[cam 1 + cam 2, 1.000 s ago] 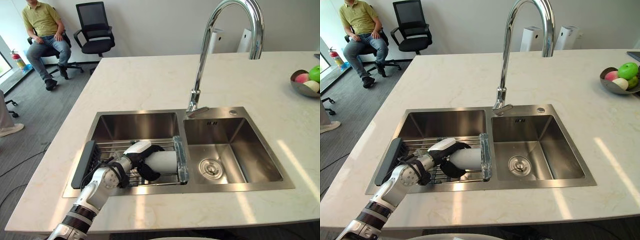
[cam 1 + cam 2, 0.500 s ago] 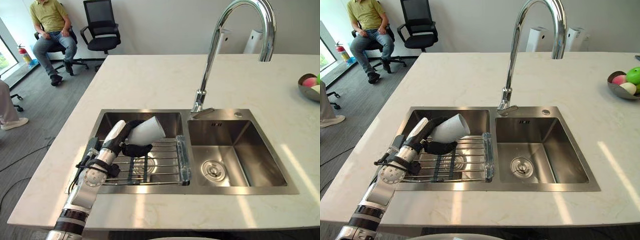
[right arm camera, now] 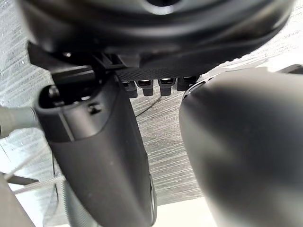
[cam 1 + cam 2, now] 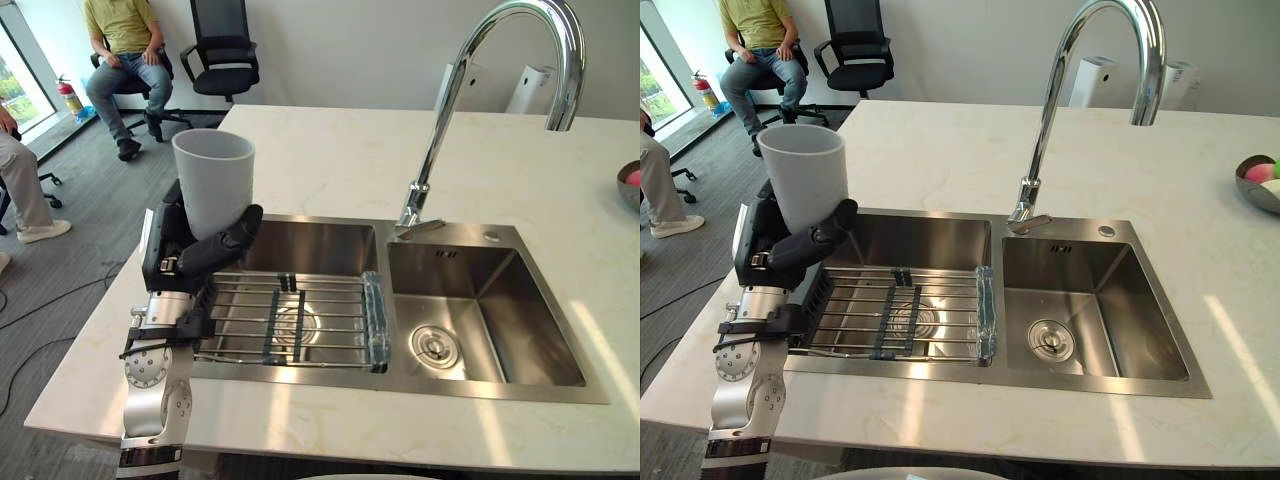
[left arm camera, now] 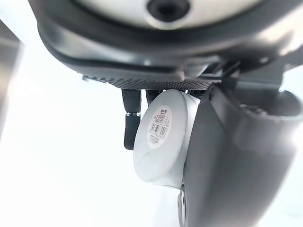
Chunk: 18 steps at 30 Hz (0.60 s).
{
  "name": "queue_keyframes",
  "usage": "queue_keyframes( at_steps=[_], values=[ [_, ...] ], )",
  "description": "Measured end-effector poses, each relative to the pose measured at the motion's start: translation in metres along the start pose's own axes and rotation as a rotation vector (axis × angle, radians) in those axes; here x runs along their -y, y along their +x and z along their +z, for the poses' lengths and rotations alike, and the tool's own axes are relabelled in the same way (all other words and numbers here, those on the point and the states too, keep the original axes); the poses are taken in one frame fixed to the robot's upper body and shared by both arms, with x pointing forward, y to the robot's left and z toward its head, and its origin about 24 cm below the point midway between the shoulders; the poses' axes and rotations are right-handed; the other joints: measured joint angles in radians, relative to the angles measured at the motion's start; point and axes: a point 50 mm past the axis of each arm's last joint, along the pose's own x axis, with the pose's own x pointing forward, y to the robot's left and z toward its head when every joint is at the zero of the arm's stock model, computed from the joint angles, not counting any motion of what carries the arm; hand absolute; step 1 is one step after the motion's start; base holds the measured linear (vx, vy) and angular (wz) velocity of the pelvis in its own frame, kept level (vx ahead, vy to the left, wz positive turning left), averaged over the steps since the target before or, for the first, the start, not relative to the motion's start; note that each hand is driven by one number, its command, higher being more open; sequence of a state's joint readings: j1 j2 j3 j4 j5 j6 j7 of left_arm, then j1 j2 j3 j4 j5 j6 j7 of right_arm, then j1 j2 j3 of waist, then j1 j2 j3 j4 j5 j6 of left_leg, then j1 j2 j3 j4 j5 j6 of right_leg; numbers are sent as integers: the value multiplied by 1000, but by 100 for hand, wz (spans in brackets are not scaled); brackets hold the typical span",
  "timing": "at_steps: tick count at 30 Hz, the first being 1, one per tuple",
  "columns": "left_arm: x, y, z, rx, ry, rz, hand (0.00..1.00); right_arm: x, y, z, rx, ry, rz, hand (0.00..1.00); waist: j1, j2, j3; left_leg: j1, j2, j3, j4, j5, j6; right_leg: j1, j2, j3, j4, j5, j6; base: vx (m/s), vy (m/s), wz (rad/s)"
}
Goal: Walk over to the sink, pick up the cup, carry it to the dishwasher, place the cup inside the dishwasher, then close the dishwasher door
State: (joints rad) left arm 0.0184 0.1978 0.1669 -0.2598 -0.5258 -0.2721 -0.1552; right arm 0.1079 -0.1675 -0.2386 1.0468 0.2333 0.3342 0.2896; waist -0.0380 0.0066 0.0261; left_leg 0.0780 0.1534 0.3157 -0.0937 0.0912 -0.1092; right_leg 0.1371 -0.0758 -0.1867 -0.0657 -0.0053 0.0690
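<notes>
A pale grey cup [image 4: 213, 185] stands upright in the air over the left rim of the sink [image 4: 330, 232]. My left hand [image 4: 198, 256] is shut on it, with the dark fingers and thumb wrapped round its lower part. In the left wrist view the cup's base [image 5: 160, 137] with a barcode label shows between the fingers [image 5: 130, 124] and the thumb [image 5: 227, 161]. My right hand [image 3: 97, 156] hangs over grey carpet with its fingers relaxed and nothing in it.
A wire rack [image 4: 300, 322] lies across the left basin, and the right basin [image 4: 470, 320] has a drain. A tall chrome tap [image 4: 455, 110] rises behind. A fruit bowl [image 4: 1262, 182] sits far right on the counter. A seated person [image 4: 125, 40], an office chair [image 4: 225, 55] and another person's leg [image 4: 22, 190] are at the left.
My left hand has lifted the cup off the wire rack, turned it from lying sideways to upright, and carried it up and left. The camera has also shifted.
</notes>
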Motion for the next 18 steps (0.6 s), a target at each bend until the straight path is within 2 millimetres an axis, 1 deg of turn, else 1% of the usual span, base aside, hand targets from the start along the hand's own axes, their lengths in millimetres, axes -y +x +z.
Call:
queue_keyframes(
  at_steps=[1, 6, 11, 18],
  values=[
    [0, 0, 5, 39, -14, 16, 0, 0, 0, 0, 2, 13, 1, 100, 0, 0, -1, 0, 1, 0, 0, 1, 0, -1, 1, 1, 3, 0, -1, 0, 0, 0],
    [-2, -2, 10, 99, -15, 53, 0, 0, 0, -2, 3, 39, 2, 100, 5, -1, -3, -2, 2, 0, 0, 3, 0, -8, 2, 2, 9, -1, -2, -29, -4, 0],
    [-4, -3, 11, 109, -22, 93, 0, 4, -1, -8, -1, 82, -7, 100, 20, -3, -23, -10, 2, 2, 0, 4, 2, -16, 4, 4, 11, -1, -2, 0, 0, 0],
    [-9, -7, 11, 106, -8, 127, 0, 3, 0, -9, -7, 81, -3, 100, 25, -2, -26, -4, 3, 14, 0, 4, 2, -17, 6, 15, 15, -1, -2, -16, 1, -3]
  ],
)
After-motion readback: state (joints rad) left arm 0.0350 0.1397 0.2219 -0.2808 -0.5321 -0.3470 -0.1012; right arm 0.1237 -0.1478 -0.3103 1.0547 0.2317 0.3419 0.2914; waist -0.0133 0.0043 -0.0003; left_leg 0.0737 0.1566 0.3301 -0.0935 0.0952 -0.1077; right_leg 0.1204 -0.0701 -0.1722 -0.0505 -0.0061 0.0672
